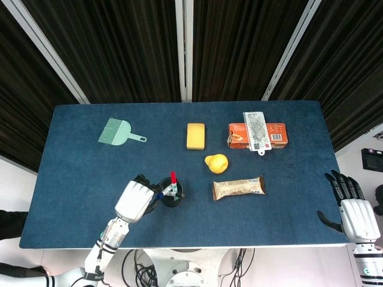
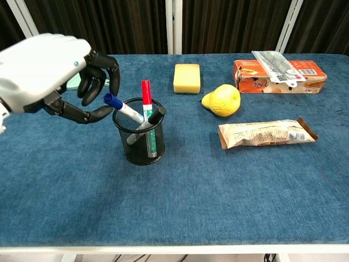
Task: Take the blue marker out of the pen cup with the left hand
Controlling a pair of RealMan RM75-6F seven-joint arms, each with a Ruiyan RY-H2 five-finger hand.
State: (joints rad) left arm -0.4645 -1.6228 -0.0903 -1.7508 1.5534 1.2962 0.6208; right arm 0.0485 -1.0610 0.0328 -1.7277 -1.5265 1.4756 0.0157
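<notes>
The blue marker point(image 2: 121, 108) leans out of the pen cup point(image 2: 139, 139) near the worktop's front edge, its cap between the thumb and curled fingers of the left hand point(image 2: 52, 76) — whether they actually pinch it, I cannot tell. A loose pinch could let it slip back; a sideways pull could tip the cup. The right hand point(image 1: 355, 210), fingers spread and empty, shows only in the head view.

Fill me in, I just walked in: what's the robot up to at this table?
The left hand is pinching the blue marker by its cap end, the marker tilted but still standing in the black mesh pen cup beside a red marker. The right hand waits open at the table's edge.
</notes>
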